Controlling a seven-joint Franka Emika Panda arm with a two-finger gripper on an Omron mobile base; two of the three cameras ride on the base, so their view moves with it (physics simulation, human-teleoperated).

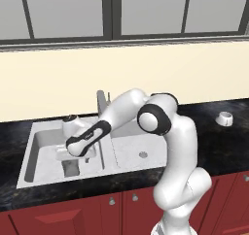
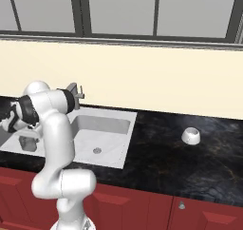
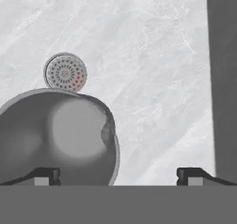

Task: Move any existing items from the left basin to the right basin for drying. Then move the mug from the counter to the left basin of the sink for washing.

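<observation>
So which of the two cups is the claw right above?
The dark grey cup in the left basin, beneath the open claw; the white mug sits far off on the counter.

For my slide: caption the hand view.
Open gripper above the grey cup in the left basin, drain beyond.

Glossy white arm (image 1: 180, 146), dark joint bands

Rendered kitchen interior: cream wall (image 1: 58, 78) rising behind the worktop, topped by a row of dark-framed windows (image 1: 112, 10) with flat pale grey panes. Below the worktop, red cabinet fronts (image 1: 73, 214) fitted with small round grey knobs (image 1: 112, 200). Even, diffuse lighting throughout, with soft gloss on the surfaces.
</observation>
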